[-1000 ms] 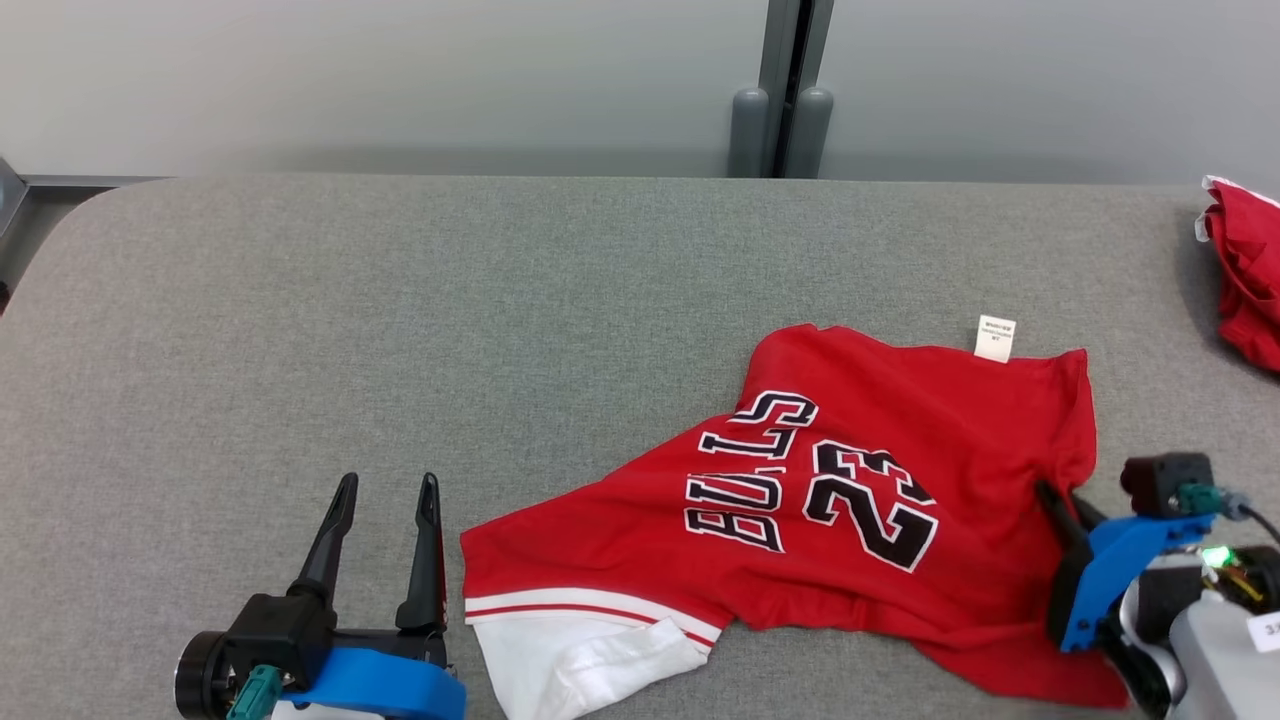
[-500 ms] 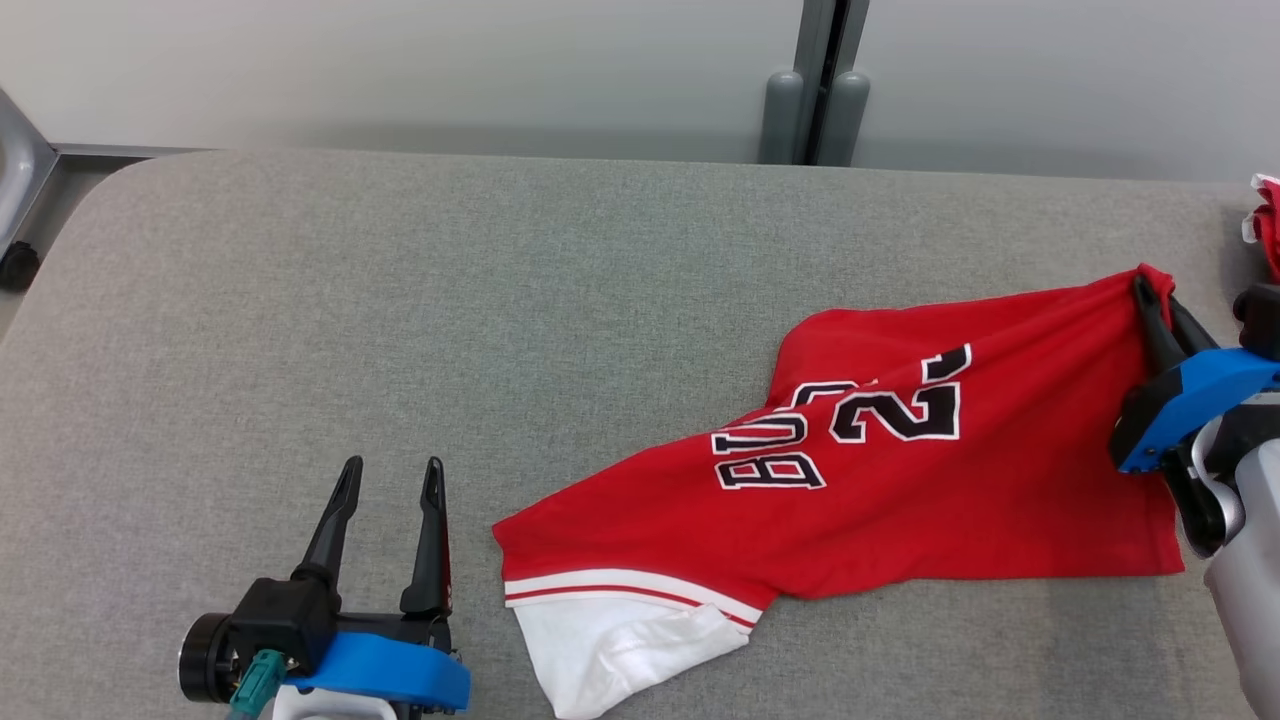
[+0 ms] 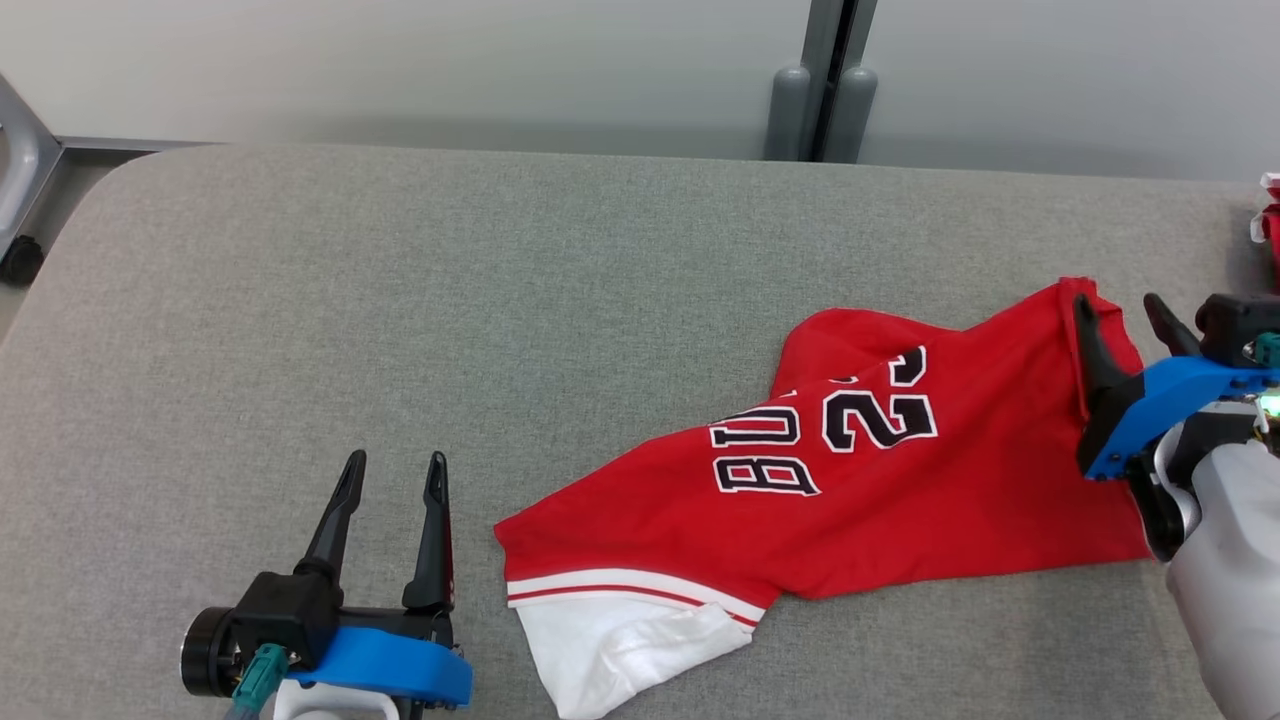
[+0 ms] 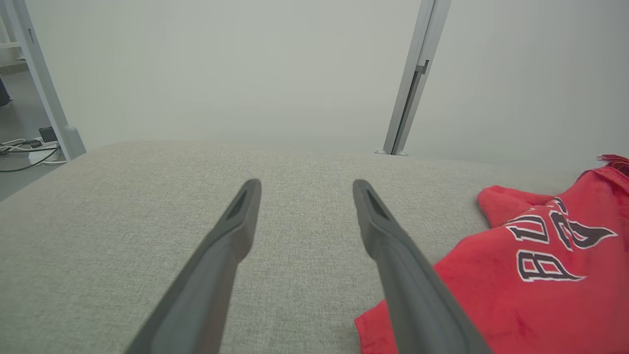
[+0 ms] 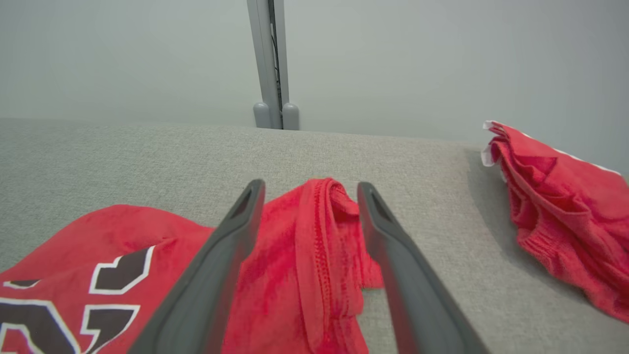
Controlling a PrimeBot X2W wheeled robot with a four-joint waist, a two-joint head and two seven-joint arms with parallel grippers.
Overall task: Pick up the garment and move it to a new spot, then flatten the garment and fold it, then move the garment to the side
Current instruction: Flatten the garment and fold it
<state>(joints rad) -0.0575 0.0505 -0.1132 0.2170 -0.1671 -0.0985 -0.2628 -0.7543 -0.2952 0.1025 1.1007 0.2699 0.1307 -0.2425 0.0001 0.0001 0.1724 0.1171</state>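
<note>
Garment (image 3: 850, 500): red jersey on the desk (image 3: 400, 300), right of centre. We read "BU" and a creased "2" in black. Right tool (image 3: 1114, 300), clamped on its corner about a second ago, now stands open around the loose hem. Left tool (image 3: 396, 458) wide open, empty, unchanged.

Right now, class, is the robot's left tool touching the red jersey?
Apart. The head view shows a strip of bare grey table between the left tool and the nearest corner of the red jersey.
</note>
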